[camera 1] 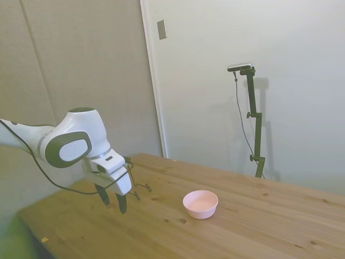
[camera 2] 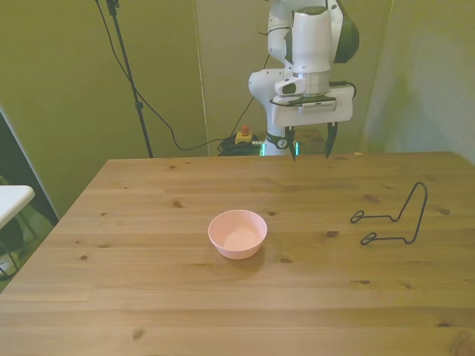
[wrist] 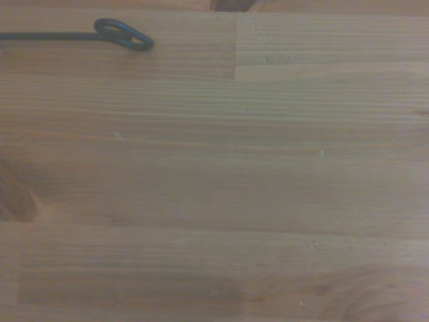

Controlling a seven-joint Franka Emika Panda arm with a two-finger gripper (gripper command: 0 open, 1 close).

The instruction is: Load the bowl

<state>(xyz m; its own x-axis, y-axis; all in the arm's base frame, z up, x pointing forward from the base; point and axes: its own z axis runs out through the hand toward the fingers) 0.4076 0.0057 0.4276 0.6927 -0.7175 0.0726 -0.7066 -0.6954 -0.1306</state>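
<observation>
The pale pink bowl (camera 1: 200,204) (camera 2: 237,233) sits upright and empty near the middle of the wooden table. My gripper (camera 1: 114,200) (camera 2: 311,144) hangs above the table's far edge, well away from the bowl, open with nothing between its fingers. A thin dark wire rack (camera 2: 394,216) (camera 1: 141,188) stands on the table toward the front view's right, apart from both the bowl and the gripper. One looped foot of the rack (wrist: 124,35) shows in the wrist view over bare wood.
A white surface (camera 2: 11,200) juts in beyond the table at the front view's left. Cables and a small yellow and red object (camera 2: 242,135) lie on the floor behind the table.
</observation>
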